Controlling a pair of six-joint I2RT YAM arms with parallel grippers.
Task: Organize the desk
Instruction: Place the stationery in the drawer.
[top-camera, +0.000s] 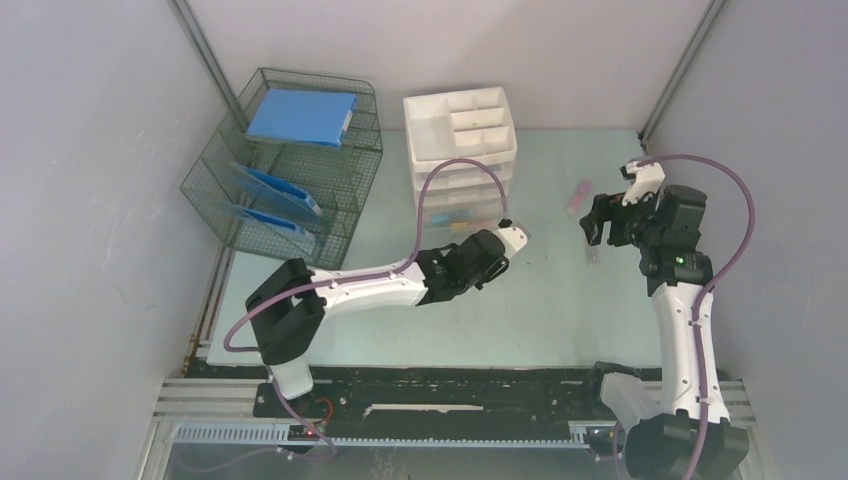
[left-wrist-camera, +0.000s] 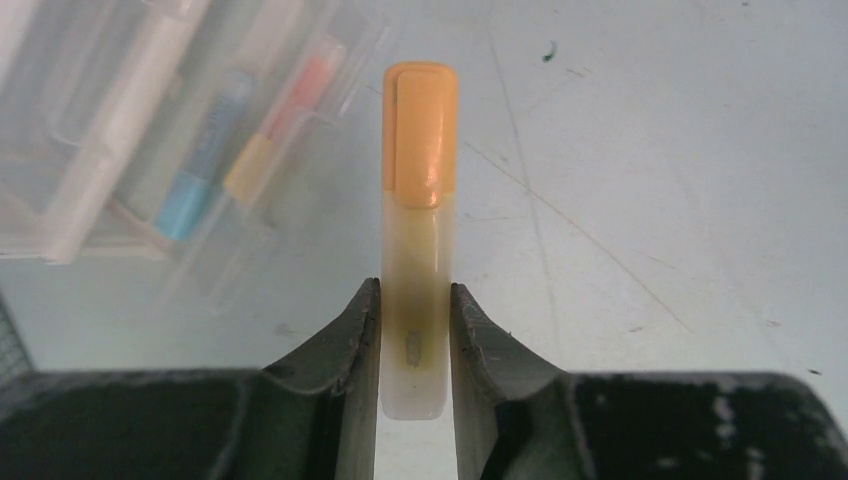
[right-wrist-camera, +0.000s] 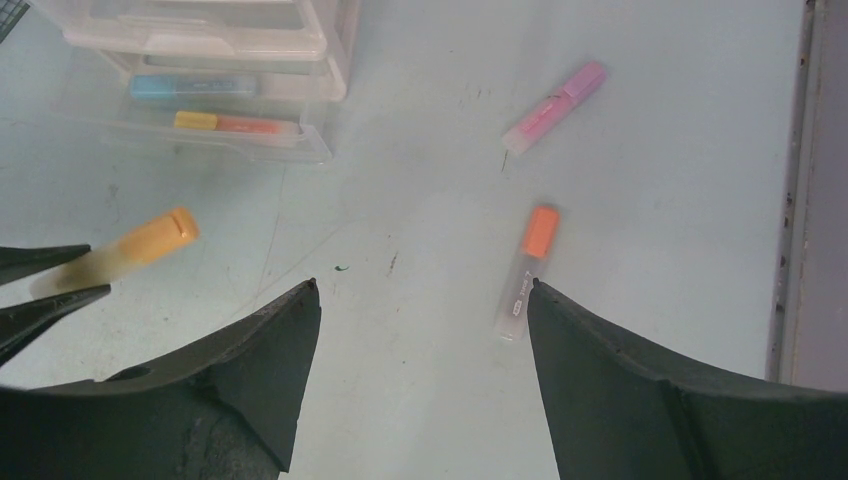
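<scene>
On the pale mint-green desk (top-camera: 540, 310), my left gripper (left-wrist-camera: 415, 300) is shut on a pale highlighter with a yellow-orange cap (left-wrist-camera: 420, 160) and holds it over the desk just in front of the clear drawer unit (left-wrist-camera: 120, 130). It shows at the left of the right wrist view (right-wrist-camera: 130, 245). My right gripper (right-wrist-camera: 425, 290) is open and empty above the desk. An orange-capped highlighter (right-wrist-camera: 528, 270) lies by its right fingertip, and a pink highlighter (right-wrist-camera: 555, 105) lies farther off. In the top view the left gripper (top-camera: 512, 235) is mid-desk and the right gripper (top-camera: 597, 228) is at the right.
A white drawer organizer (top-camera: 460, 140) with open top compartments stands at the back; its clear drawers hold blue and yellow-orange highlighters (right-wrist-camera: 195, 88). A wire mesh rack (top-camera: 290, 170) with blue folders stands at the back left. The desk's right edge (right-wrist-camera: 800, 200) is close.
</scene>
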